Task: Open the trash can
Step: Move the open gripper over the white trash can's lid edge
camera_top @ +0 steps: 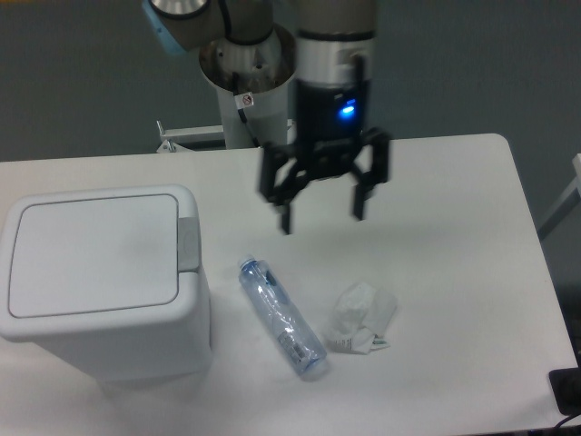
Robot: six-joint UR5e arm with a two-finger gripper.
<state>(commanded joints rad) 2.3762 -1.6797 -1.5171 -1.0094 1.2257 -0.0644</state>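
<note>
Camera view from above the table shows my gripper [322, 216] hanging in the air with the jaws spread wide, and nothing is held between them. The trash can [100, 282] stands at the left side, well apart from me, with its flat lid closed. I take this trash can as my landmark. Its grey push-button tab [188, 243] sits on the right edge of the lid, which is the side that faces me, so the coming move should go to the left and downward from where I hang. The tab's long axis runs from the far side toward the near side (along the lid edge). Just to the right of the can lies a plastic bottle [282, 316] on its side, and further right a crumpled paper [361, 317]. Both lie lower than my path, I think, so they should not disturb.
</note>
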